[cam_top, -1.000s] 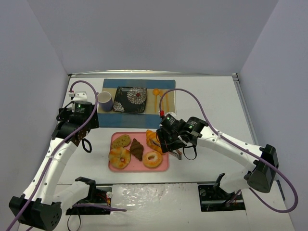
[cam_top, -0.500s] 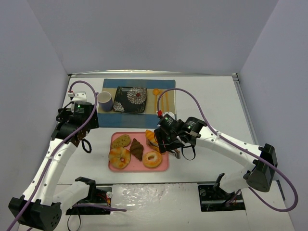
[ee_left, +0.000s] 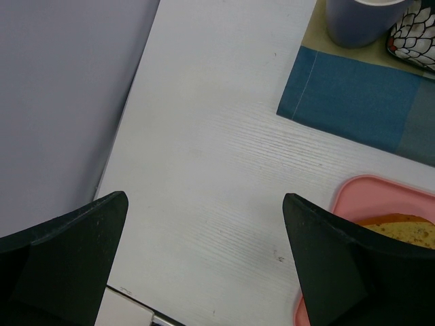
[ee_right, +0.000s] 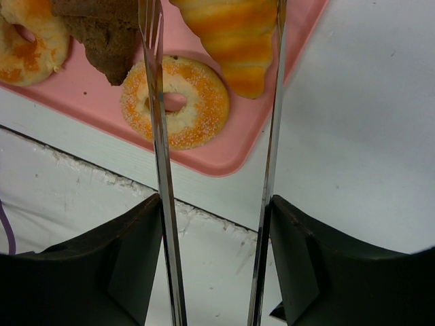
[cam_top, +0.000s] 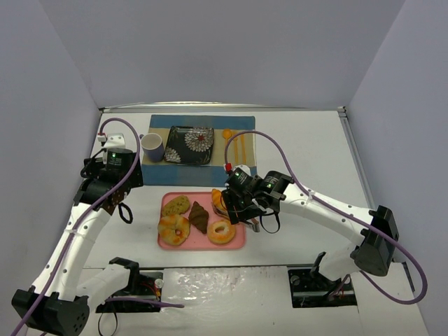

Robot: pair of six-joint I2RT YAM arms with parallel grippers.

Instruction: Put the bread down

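Shows a white surface from above, with a pink tray of pastries close to the near edge, about midway along it. Farther back, toward the far edge: a dark patterned plate on a blue placemat.

At the tray's right end, on the side facing the right edge of the surface: an orange-striped croissant, taken to be the bread in play. Lies with its long axis in line with the tool, tapered end pointing back at the right hand.

Gripped in that closed hand: metal tongs, blades reaching forward and straddling the croissant along its length. Right blade against it, left blade just beside. Cannot tell whether pinched or lifted.

Over bare surface left of the tray, well apart from the croissant: the left hand, jaws spread wide, holding nothing.

Clearly nearer: the right arm. Likely calls for a squeeze, a lift, then a carry past the tray toward the plate at the far edge.
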